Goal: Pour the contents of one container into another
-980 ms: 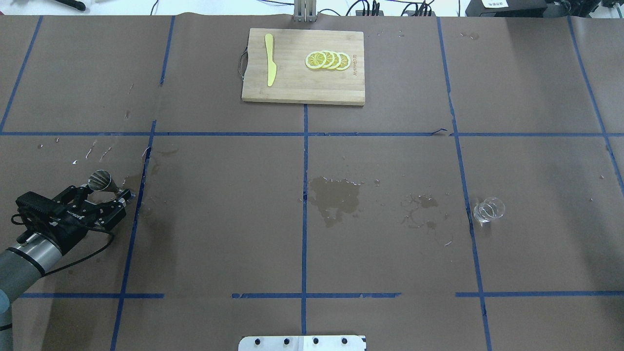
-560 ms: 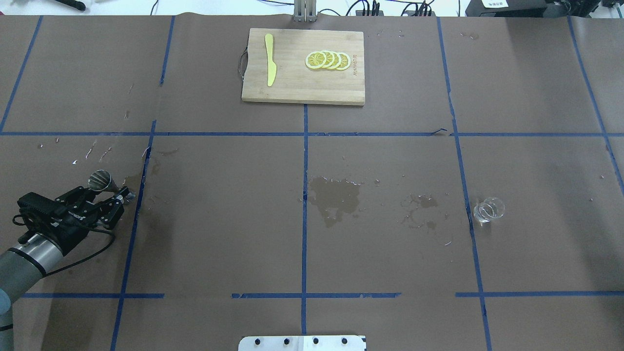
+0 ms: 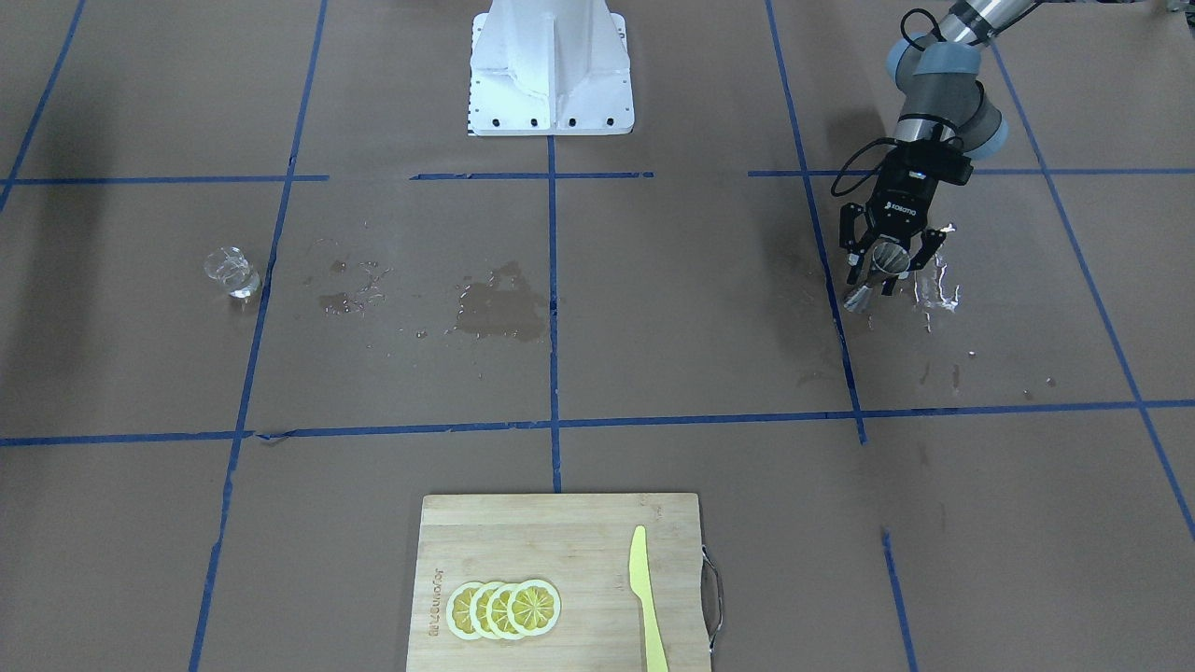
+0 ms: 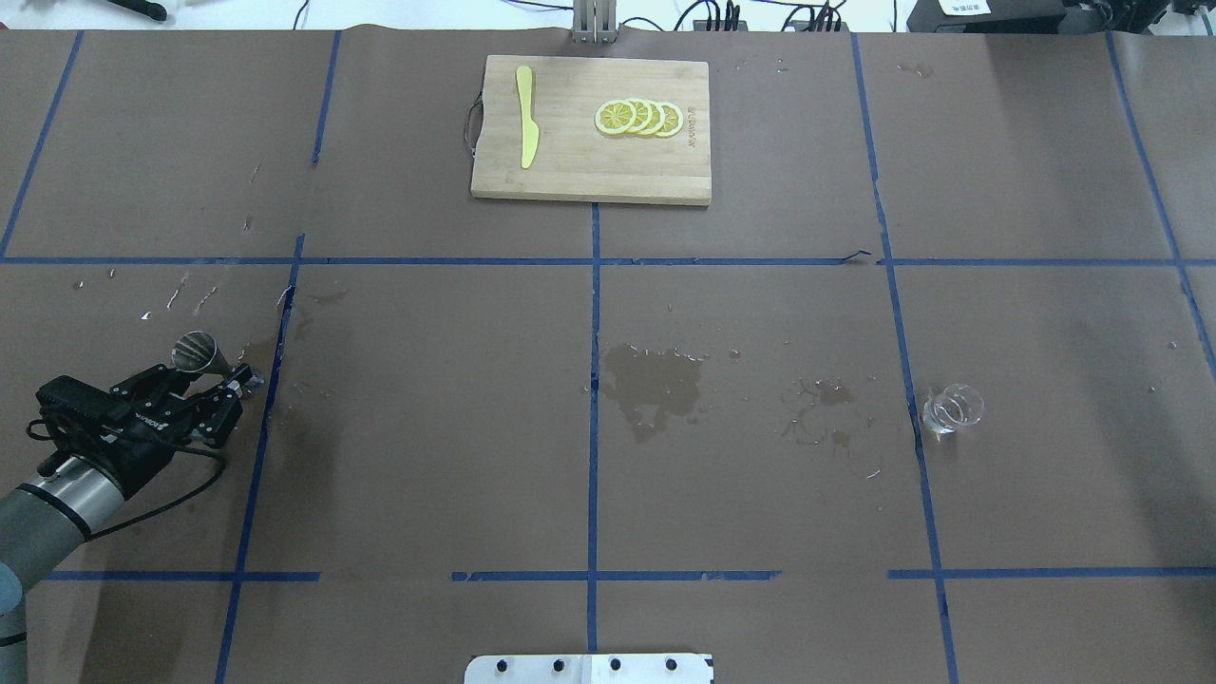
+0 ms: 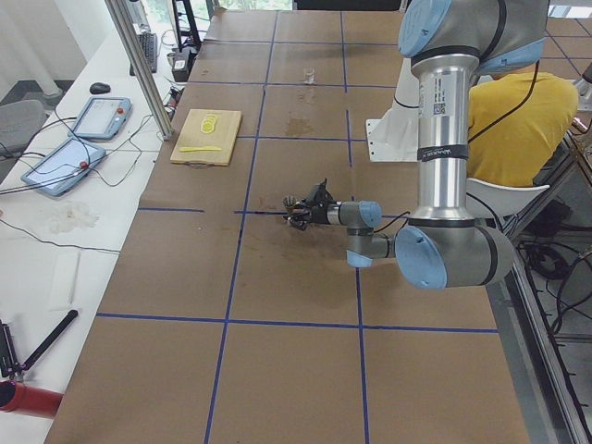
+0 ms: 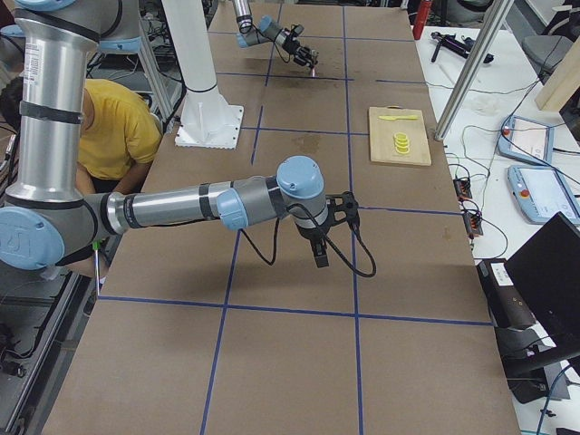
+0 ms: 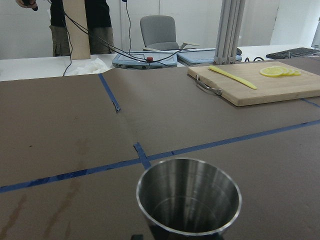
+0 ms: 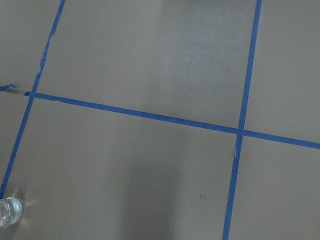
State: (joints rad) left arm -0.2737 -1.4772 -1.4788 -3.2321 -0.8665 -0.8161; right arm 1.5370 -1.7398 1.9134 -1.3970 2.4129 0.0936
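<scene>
The steel hourglass jigger (image 4: 198,352) (image 3: 864,294) stands upright at the table's left side. My left gripper (image 4: 231,397) (image 3: 885,273) is partly closed, its fingers on either side of the jigger. The jigger's open cup (image 7: 189,200) fills the bottom of the left wrist view. Far off on the right side sits the small clear measuring cup (image 4: 950,408) (image 3: 231,271), alone; it also shows in the corner of the right wrist view (image 8: 7,212). My right gripper (image 6: 319,252) hangs above the table in the exterior right view only; I cannot tell whether it is open or shut.
Wet patches (image 4: 651,385) darken the brown paper mid-table, with droplets near the jigger (image 3: 934,294). A wooden cutting board (image 4: 570,171) at the far edge carries a yellow knife (image 4: 525,114) and lemon slices (image 4: 638,117). A person in yellow (image 5: 518,120) sits behind the robot.
The left gripper has stayed almost in place, and its fingers have partly closed. The jigger and the clear cup have stayed where they were.
</scene>
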